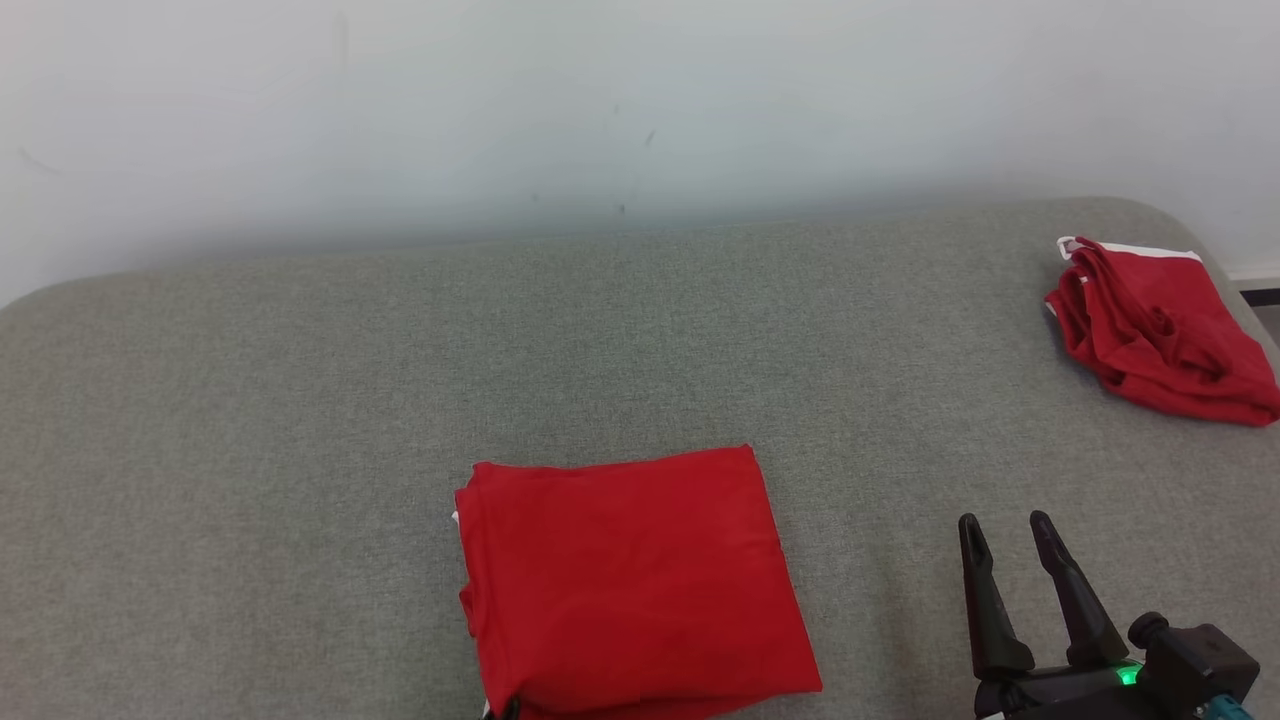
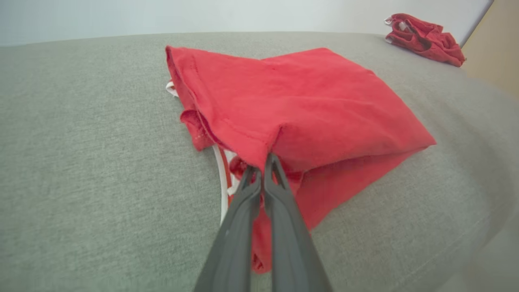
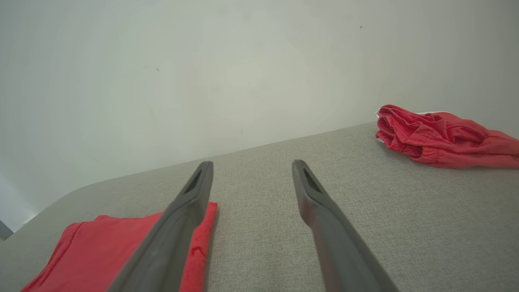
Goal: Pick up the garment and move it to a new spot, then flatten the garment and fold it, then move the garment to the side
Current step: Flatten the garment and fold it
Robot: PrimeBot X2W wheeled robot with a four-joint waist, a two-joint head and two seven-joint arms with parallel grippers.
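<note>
It looked like a plain test room or lab: a broad grey fabric-covered table with rounded corners [image 1: 300, 400] stood against a scuffed white wall [image 1: 600, 100], carrying a folded red cloth garment [image 1: 630, 580] and a crumpled red cloth garment with white trim [image 1: 1160, 330].

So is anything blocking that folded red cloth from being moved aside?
Right of the cloth, the open right hand hovers, and a crumpled red pile lies at the far corner. Nothing visible lies to its left.

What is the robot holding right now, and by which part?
Its left claw is pinched shut on the folded red cloth garment, at its near left corner. The right claw stands open, holding nothing.
</note>
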